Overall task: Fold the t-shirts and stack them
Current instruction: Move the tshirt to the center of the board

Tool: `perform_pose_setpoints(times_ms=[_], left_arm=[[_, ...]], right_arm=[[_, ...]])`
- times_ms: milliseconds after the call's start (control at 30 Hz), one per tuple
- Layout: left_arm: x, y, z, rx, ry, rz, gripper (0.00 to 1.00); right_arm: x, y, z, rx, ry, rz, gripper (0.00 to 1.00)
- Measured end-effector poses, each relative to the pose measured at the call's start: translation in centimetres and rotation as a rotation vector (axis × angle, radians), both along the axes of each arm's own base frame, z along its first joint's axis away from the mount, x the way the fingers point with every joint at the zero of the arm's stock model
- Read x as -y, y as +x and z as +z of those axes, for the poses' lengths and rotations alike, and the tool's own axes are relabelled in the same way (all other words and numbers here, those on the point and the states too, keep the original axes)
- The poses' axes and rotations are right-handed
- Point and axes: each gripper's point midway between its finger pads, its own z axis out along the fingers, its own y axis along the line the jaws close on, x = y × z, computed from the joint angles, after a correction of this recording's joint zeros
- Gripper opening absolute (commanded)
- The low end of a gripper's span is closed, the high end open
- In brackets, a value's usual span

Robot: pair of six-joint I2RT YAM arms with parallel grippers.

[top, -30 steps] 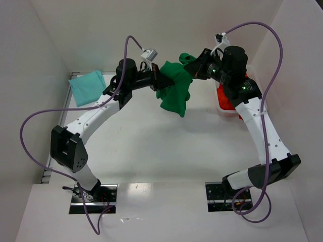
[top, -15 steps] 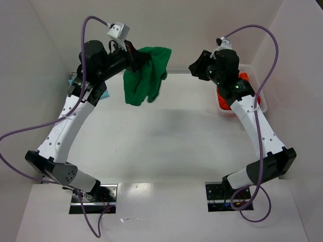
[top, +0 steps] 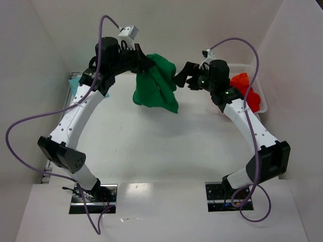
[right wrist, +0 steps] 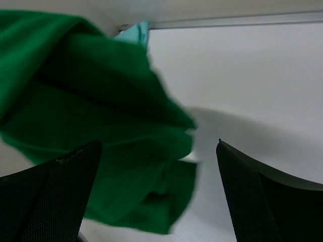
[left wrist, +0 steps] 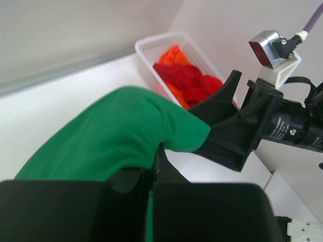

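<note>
A dark green t-shirt [top: 156, 86] hangs bunched in the air over the back middle of the table. My left gripper [top: 143, 62] is shut on its top edge; in the left wrist view the cloth [left wrist: 116, 131] drapes over the closed jaws of the left gripper [left wrist: 154, 166]. My right gripper [top: 180, 78] stands wide open just right of the shirt, not touching it. In the right wrist view the shirt [right wrist: 91, 116] hangs ahead between the spread fingers [right wrist: 65, 196]. Red t-shirts [top: 246, 88] lie in the basket. A pale teal t-shirt [top: 75, 81] peeks out at back left.
The white mesh basket [top: 251, 66] sits at the back right against the wall, also in the left wrist view as the basket [left wrist: 166, 43]. White walls close in the table at the back and on both sides. Purple cables loop off both arms.
The right gripper let go of the green shirt and opened wide. The left arm swung the shirt to the left, then back toward the middle, near the right gripper.
</note>
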Motion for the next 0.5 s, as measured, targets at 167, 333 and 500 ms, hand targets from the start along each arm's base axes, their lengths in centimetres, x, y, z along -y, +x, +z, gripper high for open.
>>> perform_pose_setpoints(times_ms=[167,333,500], left_arm=[[0.0,0.2,-1.3,-0.051,-0.011,0.019,0.00],[-0.1,0.6,-1.3,-0.069,-0.047,0.050,0.00],[0.0,0.8,-1.5,-0.087,-0.078,0.058,0.00]], right_arm=[[-1.8,-1.2,0.0,0.019,0.045,0.088,1.00],[-2.2,-2.5,1.5,0.074,0.095,0.132,1.00],[-2.6,-3.3,2.6,0.115,0.122,0.158,1.00]])
